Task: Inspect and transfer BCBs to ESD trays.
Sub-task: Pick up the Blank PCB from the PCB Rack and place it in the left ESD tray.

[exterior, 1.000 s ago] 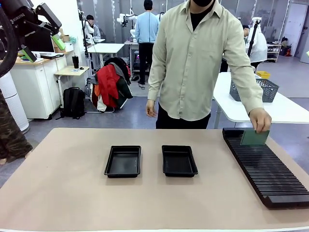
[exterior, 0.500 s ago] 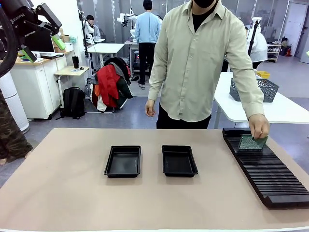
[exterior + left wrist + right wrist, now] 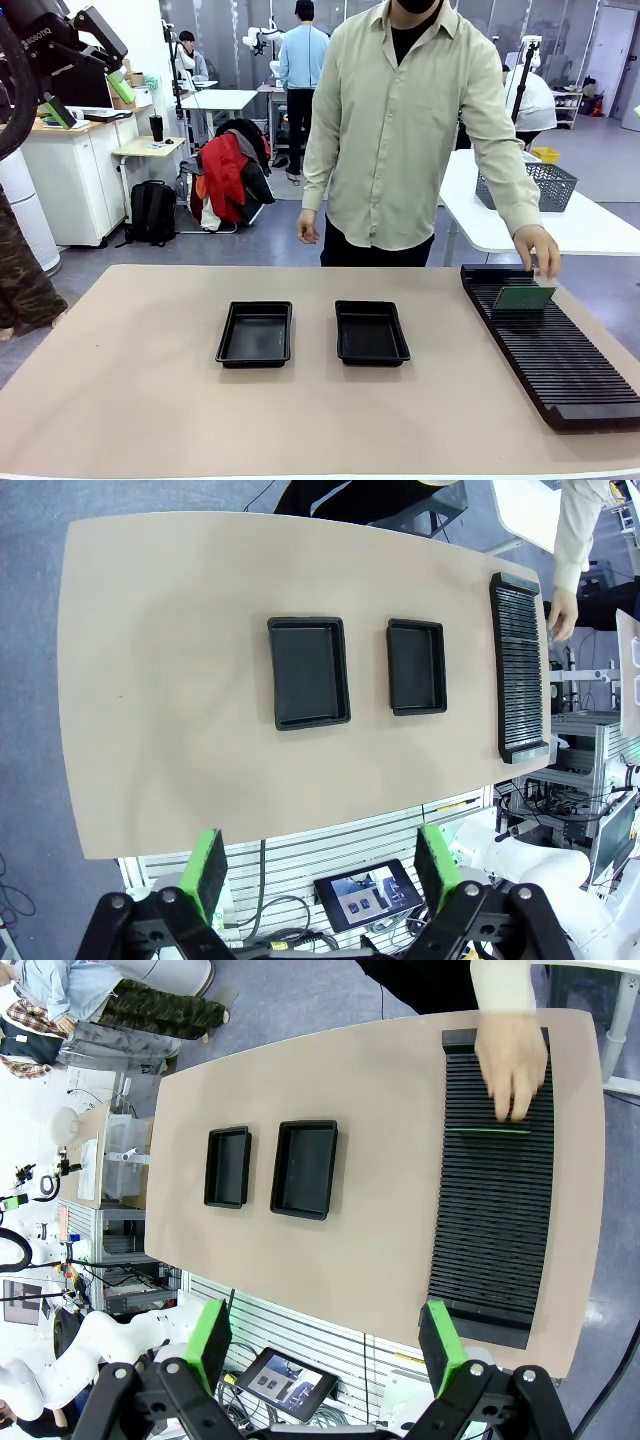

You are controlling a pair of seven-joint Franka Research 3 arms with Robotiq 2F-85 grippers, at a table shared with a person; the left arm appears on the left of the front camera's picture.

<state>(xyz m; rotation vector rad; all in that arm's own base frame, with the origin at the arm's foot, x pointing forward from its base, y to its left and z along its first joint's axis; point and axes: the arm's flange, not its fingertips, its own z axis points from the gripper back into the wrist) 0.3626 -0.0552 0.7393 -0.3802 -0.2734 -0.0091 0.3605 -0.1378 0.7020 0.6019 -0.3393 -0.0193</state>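
Left pincer point(image 3: 322, 875) was released, with the green pads wide apart and nothing between them. It hung high over the bench point(image 3: 170, 730), looking down on the whole top. Right pincer point(image 3: 323, 1345) was also released, jaws spread with nothing in them, high above the bench at the rack end.

One BCB point(image 3: 524, 297) stood on edge in a slot of the long black ribbed rack point(image 3: 555, 360), near the rack's far end and leaning slightly. Its green face was turned toward the robot's side. In the right wrist view it showed only as a thin green line across the ribs. The person's hand point(image 3: 540, 247) was right at the board's upper edge, fingers pointing down at it — whether they touched it I could not tell.

Left ESD tray point(image 3: 255, 333) and right ESD tray point(image 3: 371, 332) lay side by side near the middle of the bench, apart from each other and well apart from the rack. Both were flat, with their black floors showing. The rack ran along the bench's right edge, from the far side toward the robot.

The person stood at the far side — other arm hanging by the body.
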